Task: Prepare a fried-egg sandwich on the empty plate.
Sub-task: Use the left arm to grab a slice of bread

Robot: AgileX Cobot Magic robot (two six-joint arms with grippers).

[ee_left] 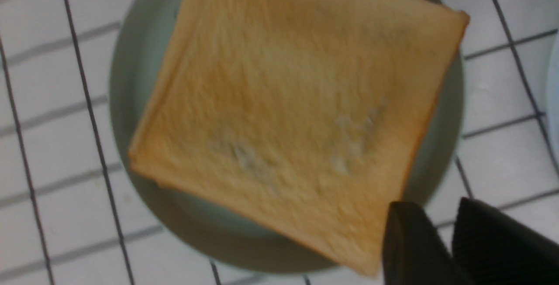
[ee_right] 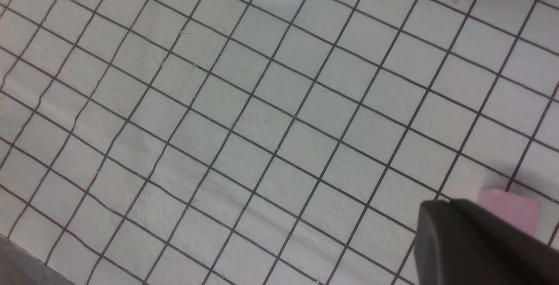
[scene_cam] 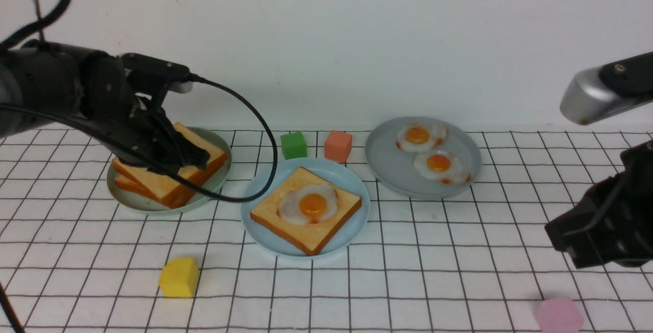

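Note:
The sky-blue plate (scene_cam: 265,182) sits mid-table with one toast slice (scene_cam: 306,236) on it and a fried egg (scene_cam: 310,204) on top of that slice. A stack of toast slices (scene_cam: 153,182) lies on a grey-green plate (scene_cam: 132,203) at the left. My left gripper (scene_cam: 196,159) hovers just over this stack's right corner. In the left wrist view the top toast (ee_left: 297,115) fills the plate (ee_left: 144,80), and the gripper (ee_left: 436,211) is slightly open and empty beside the toast's corner. My right gripper (scene_cam: 553,233) is shut and empty at the far right, well above the table (ee_right: 441,208).
A second grey-green plate (scene_cam: 393,164) at the back right holds two fried eggs (scene_cam: 419,136) (scene_cam: 440,165). A green block (scene_cam: 294,145) and an orange block (scene_cam: 338,146) stand behind the blue plate. A yellow block (scene_cam: 179,277) lies front left and a pink block (scene_cam: 558,315) front right.

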